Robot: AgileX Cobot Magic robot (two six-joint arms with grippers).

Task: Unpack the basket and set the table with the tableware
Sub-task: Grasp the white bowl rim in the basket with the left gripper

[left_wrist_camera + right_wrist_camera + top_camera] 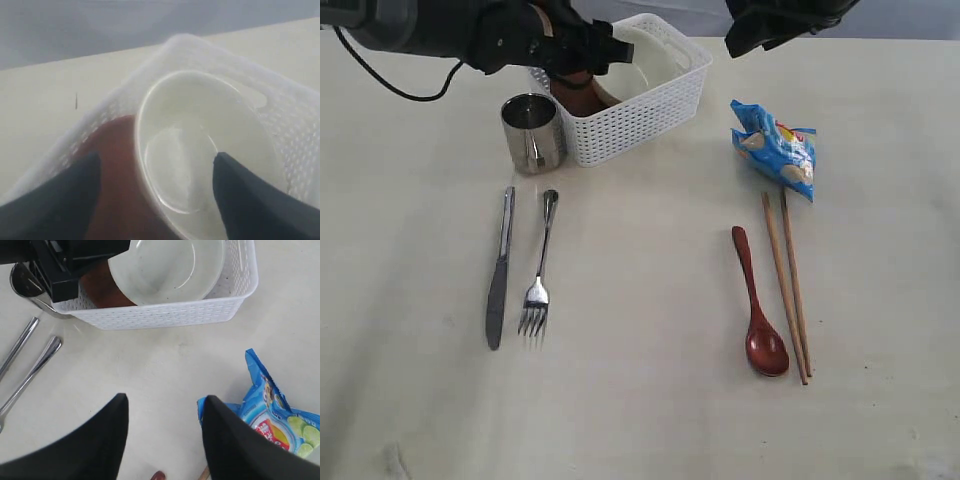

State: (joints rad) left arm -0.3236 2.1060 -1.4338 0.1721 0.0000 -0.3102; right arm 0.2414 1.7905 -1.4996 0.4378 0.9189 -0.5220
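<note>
White basket [650,115] holds a cream bowl [655,60] and brown plate [582,95]; steel cup [532,132], knife [500,270], fork [540,270], wooden spoon [755,310], chopsticks [788,285] sit on the table [640,400].

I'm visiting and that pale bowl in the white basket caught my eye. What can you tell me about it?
The bowl is pale cream, round, smooth and slightly glossy, and it is empty. It sits tilted inside the white basket, partly overlapping a brown plate. The left gripper hangs open at its rim, one finger over the bowl's hollow and the other over the plate. Whether it touches the bowl cannot be told.
</note>
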